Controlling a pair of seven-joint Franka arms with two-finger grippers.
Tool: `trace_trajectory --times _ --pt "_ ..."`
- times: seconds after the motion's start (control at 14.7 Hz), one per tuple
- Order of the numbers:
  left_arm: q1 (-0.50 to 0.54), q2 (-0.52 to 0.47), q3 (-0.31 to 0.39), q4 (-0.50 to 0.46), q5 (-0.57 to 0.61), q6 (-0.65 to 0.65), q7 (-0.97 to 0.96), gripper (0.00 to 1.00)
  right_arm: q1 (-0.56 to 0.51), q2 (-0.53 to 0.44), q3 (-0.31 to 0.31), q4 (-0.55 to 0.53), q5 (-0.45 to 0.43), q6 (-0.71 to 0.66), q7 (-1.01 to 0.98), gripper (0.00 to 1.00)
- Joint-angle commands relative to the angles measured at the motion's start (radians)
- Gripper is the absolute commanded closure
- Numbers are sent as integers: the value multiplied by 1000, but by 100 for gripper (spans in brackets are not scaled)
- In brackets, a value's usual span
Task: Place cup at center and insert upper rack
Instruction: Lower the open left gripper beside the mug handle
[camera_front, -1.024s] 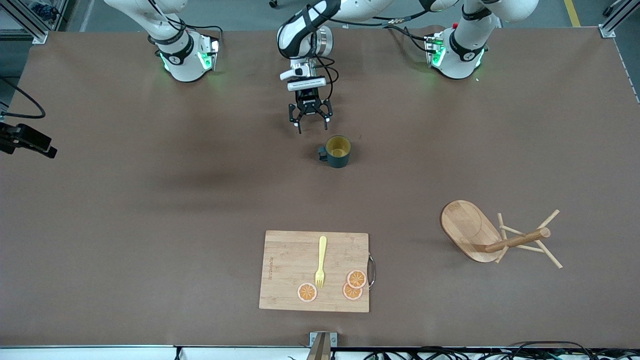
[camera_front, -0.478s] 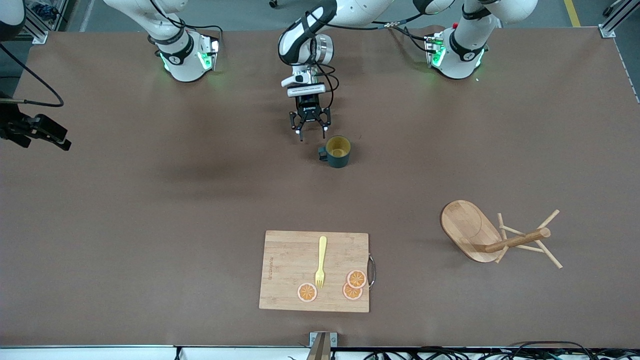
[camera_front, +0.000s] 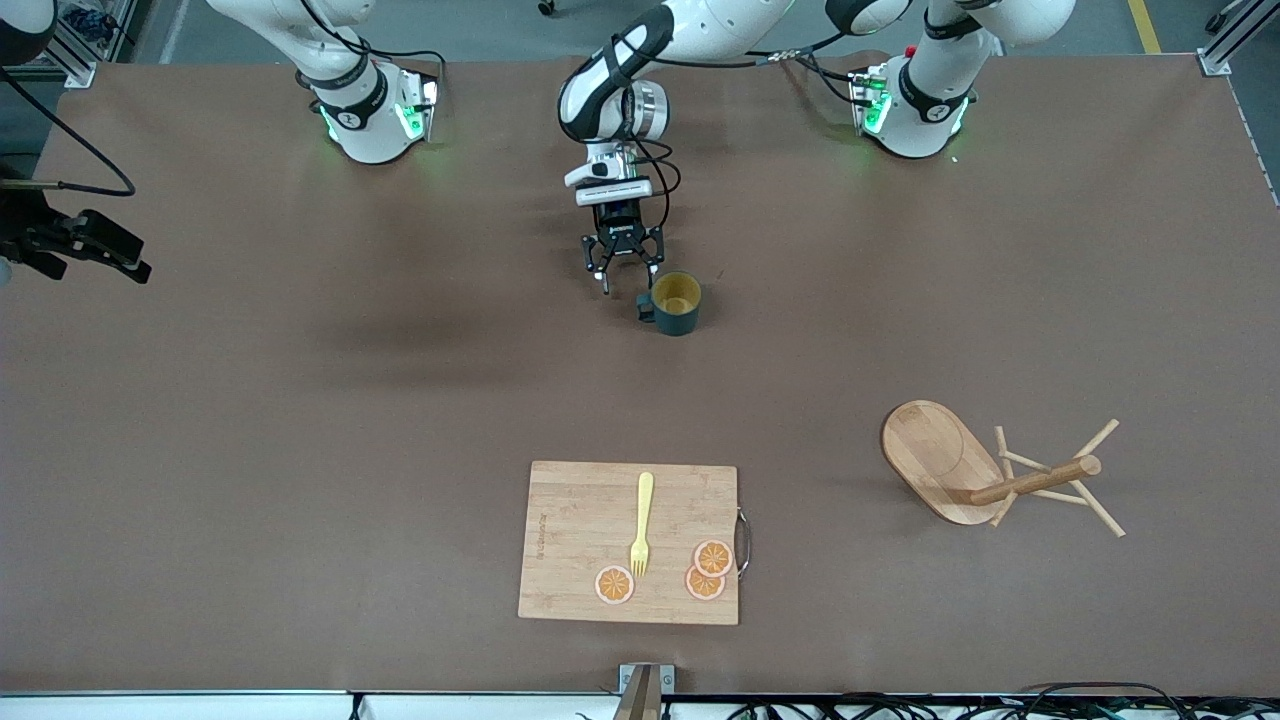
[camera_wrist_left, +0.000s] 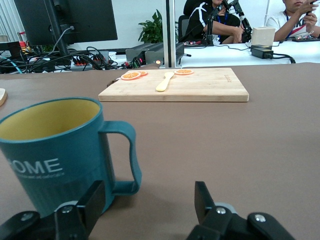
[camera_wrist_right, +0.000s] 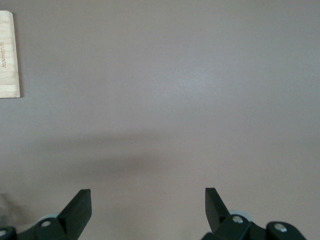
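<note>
The dark teal cup (camera_front: 677, 302) with a yellow inside stands upright on the brown table, its handle (camera_front: 646, 308) toward the right arm's end. My left gripper (camera_front: 628, 283) is open and low beside the cup, close to the handle. In the left wrist view the cup (camera_wrist_left: 50, 150) fills the near foreground and its handle (camera_wrist_left: 127, 155) lies just ahead of my open left gripper (camera_wrist_left: 150, 205), close to one finger. The wooden upper rack (camera_front: 985, 470) stands upright on its base toward the left arm's end. My right gripper (camera_front: 120, 255) is open and empty, high over the right arm's end of the table (camera_wrist_right: 148, 205).
A wooden cutting board (camera_front: 630, 540) with a yellow fork (camera_front: 641, 520) and orange slices (camera_front: 705, 570) lies nearer the front camera than the cup. It also shows in the left wrist view (camera_wrist_left: 200, 90). Its corner shows in the right wrist view (camera_wrist_right: 9, 55).
My left gripper has come down and closer to the cup's handle. My right gripper has shifted a little at the table's edge. The cup and rack have not moved.
</note>
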Motion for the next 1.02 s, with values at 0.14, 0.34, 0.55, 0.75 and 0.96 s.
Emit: trace_trajectory --times 0.14,0.34,0.55,0.75,0.96 --pt "-7 35 25 67 25 20 21 20 9 -22 -7 -7 -15 6 1 0" --pt "-7 52 42 82 27 34 21 21 10 -19 -6 1 -15 6 4 0" --pt "-7 74 59 109 35 38 28 21 12 -18 -4 7 -15 0 3 0" --pt "-7 74 68 111 36 40 28 23 12 -18 -4 7 -13 -18 -1 0" --pt "-5 78 70 111 35 41 28 27 33 -15 -4 10 -15 -35 -10 0"
